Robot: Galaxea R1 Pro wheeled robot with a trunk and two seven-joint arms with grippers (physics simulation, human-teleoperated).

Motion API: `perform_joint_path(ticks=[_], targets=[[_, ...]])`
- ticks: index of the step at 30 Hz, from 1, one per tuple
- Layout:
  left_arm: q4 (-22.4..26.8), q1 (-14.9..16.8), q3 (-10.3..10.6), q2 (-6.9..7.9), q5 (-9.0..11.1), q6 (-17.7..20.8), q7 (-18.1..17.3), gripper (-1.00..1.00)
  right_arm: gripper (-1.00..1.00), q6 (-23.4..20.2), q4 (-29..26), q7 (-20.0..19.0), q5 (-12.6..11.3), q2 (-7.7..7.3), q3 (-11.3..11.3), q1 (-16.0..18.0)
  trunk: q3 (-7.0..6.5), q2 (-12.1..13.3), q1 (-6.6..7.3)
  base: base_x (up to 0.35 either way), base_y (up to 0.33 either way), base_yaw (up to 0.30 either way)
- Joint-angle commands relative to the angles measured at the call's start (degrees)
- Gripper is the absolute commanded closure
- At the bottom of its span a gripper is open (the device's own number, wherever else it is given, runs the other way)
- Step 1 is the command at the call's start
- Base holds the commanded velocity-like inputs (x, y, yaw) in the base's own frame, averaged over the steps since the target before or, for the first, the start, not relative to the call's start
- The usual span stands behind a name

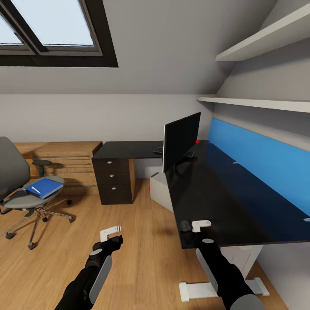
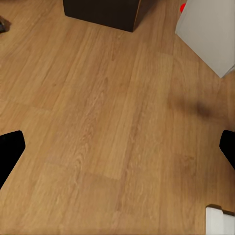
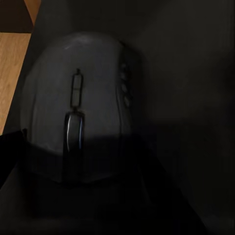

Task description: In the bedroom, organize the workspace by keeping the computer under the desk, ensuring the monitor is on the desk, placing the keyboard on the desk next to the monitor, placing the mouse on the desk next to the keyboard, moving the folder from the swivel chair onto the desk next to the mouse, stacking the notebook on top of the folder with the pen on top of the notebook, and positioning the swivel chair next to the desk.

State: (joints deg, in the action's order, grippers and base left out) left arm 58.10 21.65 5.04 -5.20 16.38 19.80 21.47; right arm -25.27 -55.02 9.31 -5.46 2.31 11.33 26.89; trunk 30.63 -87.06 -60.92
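The black surface (image 1: 224, 202) runs along the blue wall panel (image 1: 258, 159), carrying the monitor (image 1: 181, 140) at its far end with the keyboard (image 1: 158, 150) just beyond it, and the computer (image 1: 160, 189) stands on the floor (image 1: 129, 232) beside that end. Off to my left the chair (image 1: 26, 189) holds the folder (image 1: 43, 188) with the pen (image 1: 35, 190) on it. My left jaws (image 1: 111, 234) hang wide over bare floor; my right jaws (image 1: 191, 226) are at the surface's near corner around the mouse (image 3: 78, 132), though I cannot tell whether they grip it.
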Motion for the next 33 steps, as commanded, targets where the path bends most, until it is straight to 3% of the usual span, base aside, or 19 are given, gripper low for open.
perform_joint_path(ticks=[1,21,33], targets=[[0.1,0.0,0.1,0.02,0.6,0.2,0.5,-1.0,1.0,-0.3,0.3,0.4,-1.2,-0.03,0.2,0.0,0.07,0.0,0.0,-0.001,0.0,0.0],[-0.5,0.0,0.2,0.01,0.6,0.2,0.5,-1.0,1.0,-0.1,0.3,0.4,-1.1,-0.01,0.3,0.0,0.07,0.0,0.0,0.0,0.0,0.0],[-0.5,0.0,0.2,0.01,0.6,0.2,0.8,-1.0,1.0,0.3,-5.0,4.1,-1.2,0.14,4.8,-0.1,-2.08,4.8,2.63,0.0,0.0,0.0]])
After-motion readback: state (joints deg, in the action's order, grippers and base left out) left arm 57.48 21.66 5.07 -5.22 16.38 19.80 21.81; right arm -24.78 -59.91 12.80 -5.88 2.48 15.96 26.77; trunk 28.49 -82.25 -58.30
